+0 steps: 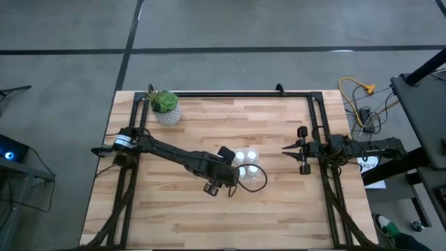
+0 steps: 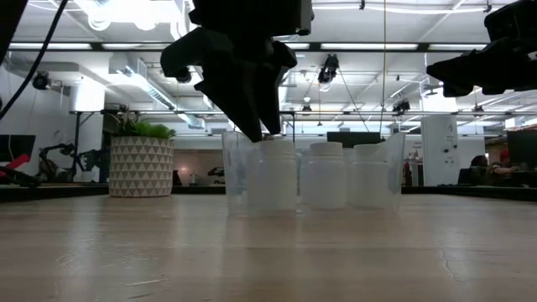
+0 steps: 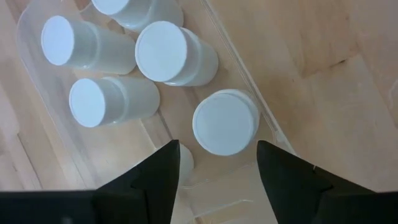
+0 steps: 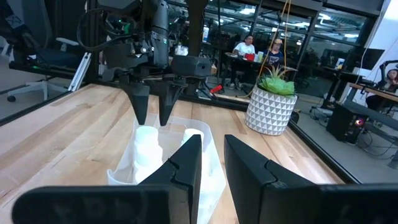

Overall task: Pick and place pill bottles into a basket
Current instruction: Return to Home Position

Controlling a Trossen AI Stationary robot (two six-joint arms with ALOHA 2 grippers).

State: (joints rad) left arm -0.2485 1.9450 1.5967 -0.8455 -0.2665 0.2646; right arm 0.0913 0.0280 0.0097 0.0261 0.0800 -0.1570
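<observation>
Fingers of the left gripper are spread apart above one pill bottle, holding nothing; it stands upright, cap up, inside the basket at mid-frame.

High cam looks straight down on the whole table. Low cam sits at tabletop level, facing the room, basket mid-frame and close. Left wrist cam looks down into the basket from just above. Right wrist cam views it from farther off. All four share the basket.
</observation>
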